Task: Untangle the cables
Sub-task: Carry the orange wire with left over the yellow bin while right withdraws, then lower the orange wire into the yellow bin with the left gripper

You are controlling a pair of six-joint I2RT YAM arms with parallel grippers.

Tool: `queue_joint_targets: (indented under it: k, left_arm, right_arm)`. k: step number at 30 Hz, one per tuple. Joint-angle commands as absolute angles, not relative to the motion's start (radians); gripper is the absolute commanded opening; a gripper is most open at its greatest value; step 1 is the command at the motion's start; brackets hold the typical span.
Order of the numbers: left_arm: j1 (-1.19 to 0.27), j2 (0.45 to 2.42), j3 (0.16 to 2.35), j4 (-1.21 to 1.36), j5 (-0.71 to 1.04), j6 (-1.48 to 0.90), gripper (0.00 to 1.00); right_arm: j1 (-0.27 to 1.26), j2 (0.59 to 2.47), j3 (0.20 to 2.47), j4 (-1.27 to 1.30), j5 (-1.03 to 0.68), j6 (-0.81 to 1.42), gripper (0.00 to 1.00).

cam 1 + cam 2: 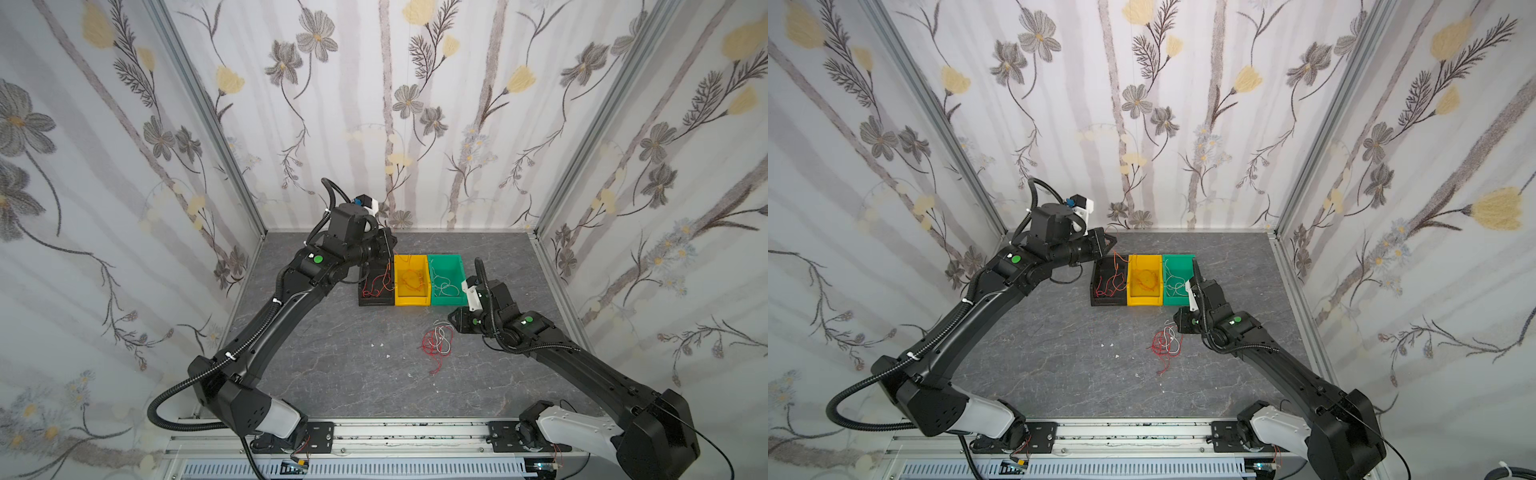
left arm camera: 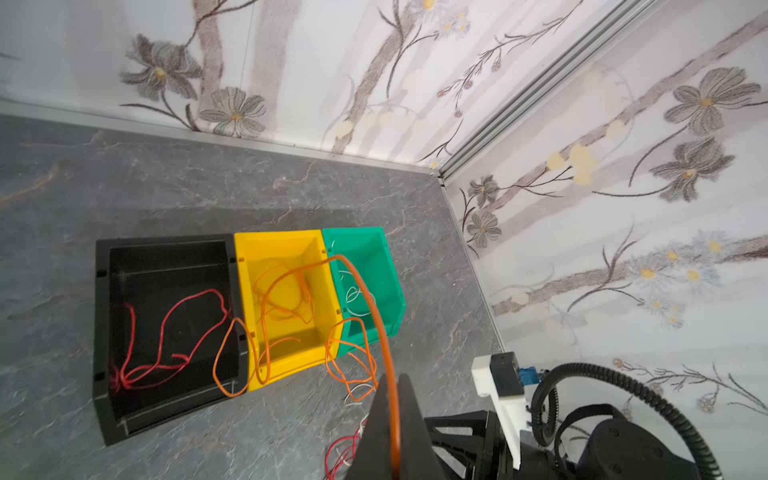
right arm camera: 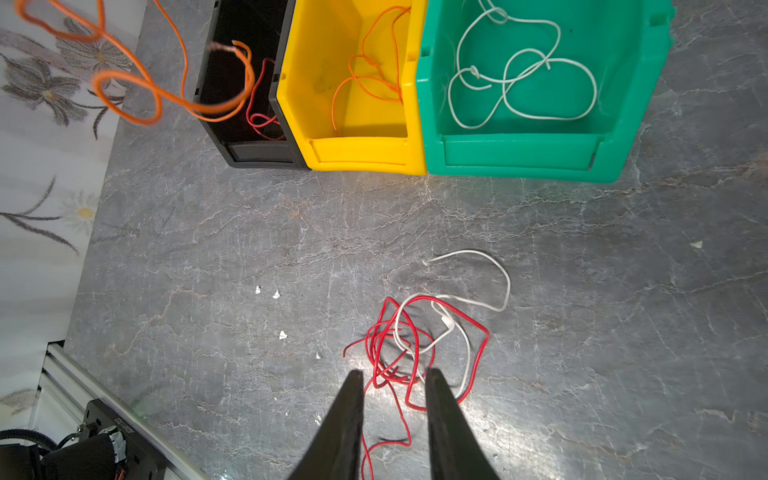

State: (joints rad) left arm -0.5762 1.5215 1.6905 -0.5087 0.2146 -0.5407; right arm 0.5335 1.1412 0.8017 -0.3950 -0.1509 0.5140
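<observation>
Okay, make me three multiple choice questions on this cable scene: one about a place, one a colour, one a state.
1. Where is the red-and-white tangle? A: inside a bin. B: on the table. C: hanging from a pincer.
2. What colour are the cables in the green bin? A: red. B: orange. C: white.
3. How is the left pincer? A: shut on an orange cable. B: open, empty. C: shut on a white cable.
1 B: it lies flat on the table. 2 C: only white loops lie there. 3 A: the orange cable runs from between its closed tips.
</observation>
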Motion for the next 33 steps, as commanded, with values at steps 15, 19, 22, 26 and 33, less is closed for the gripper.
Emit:
queue_joint_targets:
  k: [15,19,22,26,33]
  left_arm:
    - [-0.584,1.933,2.109,-0.458,0.355,-0.451,0.00]
    - [-0.578,2.004,2.167,-0.521,0.267,-0.469,0.00]
    - [-0.569,2.012,2.122,-0.482,0.235,-0.505,0.00]
    - [-0.549,1.986,2.021,-0.428,0.224,-0.536,0.00]
    - [-0.485,1.851,1.750,-0.311,0.213,-0.593,0.00]
  right_arm:
    - [0.464,0.998,0.737,-0.461,-0.140,0.490,0.29]
    - [0.450,0.974,0.725,-0.478,-0.141,0.487,0.30]
    - [0.441,0.966,0.714,-0.483,-0.140,0.488,0.30]
    - [0.436,0.972,0.705,-0.482,-0.148,0.486,0.30]
    - [0.432,1.000,0.691,-0.449,-0.170,0.495,0.30]
